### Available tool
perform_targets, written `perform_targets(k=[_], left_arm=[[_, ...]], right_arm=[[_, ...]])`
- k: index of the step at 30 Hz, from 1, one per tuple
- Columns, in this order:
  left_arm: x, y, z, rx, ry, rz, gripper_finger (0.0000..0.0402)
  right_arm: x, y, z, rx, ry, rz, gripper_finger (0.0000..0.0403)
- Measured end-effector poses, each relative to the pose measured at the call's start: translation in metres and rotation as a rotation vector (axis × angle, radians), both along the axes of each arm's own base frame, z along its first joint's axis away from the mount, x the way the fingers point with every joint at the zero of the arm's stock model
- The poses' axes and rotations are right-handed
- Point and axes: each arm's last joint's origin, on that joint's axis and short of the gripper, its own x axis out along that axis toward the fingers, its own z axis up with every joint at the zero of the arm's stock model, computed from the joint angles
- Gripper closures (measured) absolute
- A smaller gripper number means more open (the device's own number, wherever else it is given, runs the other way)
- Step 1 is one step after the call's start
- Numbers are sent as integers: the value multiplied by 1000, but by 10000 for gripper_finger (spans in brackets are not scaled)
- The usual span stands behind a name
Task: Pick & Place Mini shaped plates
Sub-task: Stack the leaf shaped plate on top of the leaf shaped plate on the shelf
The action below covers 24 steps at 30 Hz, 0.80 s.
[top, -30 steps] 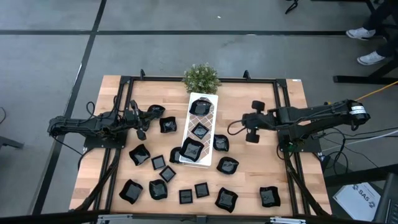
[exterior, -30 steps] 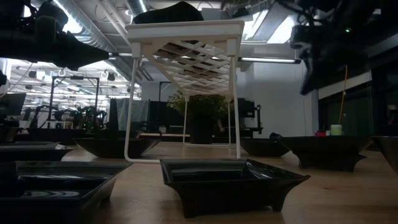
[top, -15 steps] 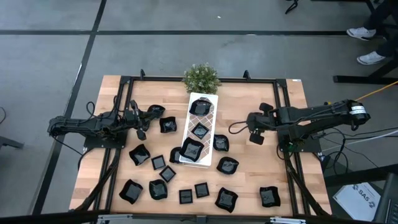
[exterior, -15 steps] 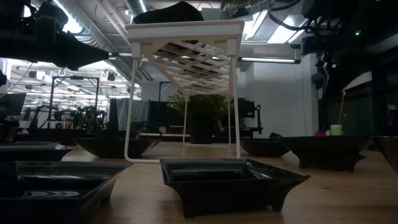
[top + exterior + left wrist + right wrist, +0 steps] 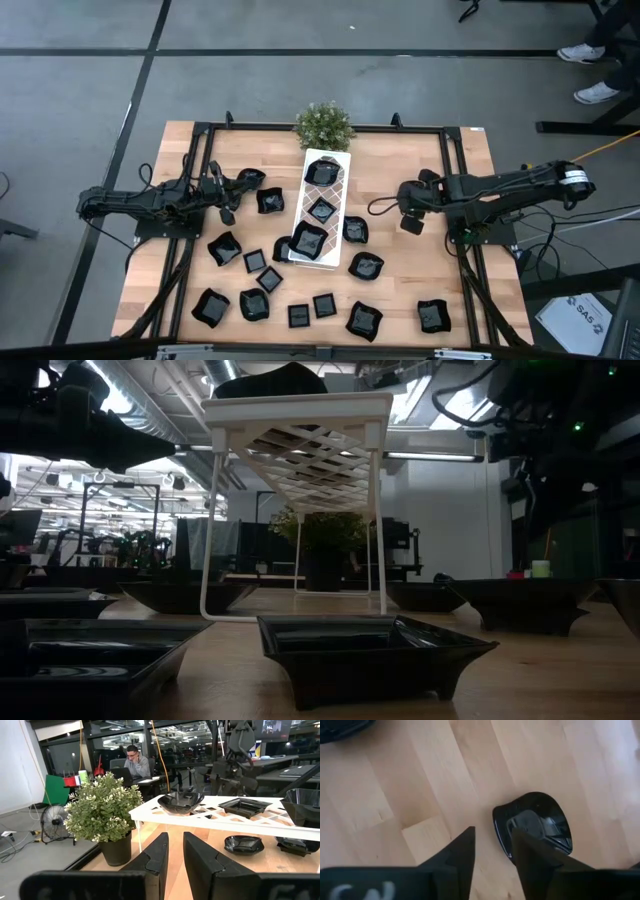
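**Right end effector above a plate beside the tray**

The right end effector hangs over bare table, fingers apart and holding nothing; a round plate lies just beyond one fingertip, probably its next pick. The left end effector waits at the table's left, fingers slightly apart and empty. The tray stands raised on legs, evidently as the goal, and carries three plates; the rest lie scattered on the table. A plant stands behind the tray.
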Motion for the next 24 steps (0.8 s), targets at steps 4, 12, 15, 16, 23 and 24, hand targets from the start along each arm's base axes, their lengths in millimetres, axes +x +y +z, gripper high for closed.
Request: perform_targets(k=[4,12,15,16,23,24], left_arm=[[0,0,0,0,0,0,347],[0,0,0,0,0,0,349],[0,0,0,0,0,0,347],[0,0,0,0,0,0,347],[0,0,0,0,0,0,349],[0,0,0,0,0,0,349]], right_arm=[[2,0,-3,4,13,-8,257],[16,3,-22,101,88,-64,271],[20,0,-30,99,139,-88,274],[21,-1,-33,98,154,-97,274],[26,-9,-46,38,222,-138,275],[26,-10,-47,36,228,-139,275]])
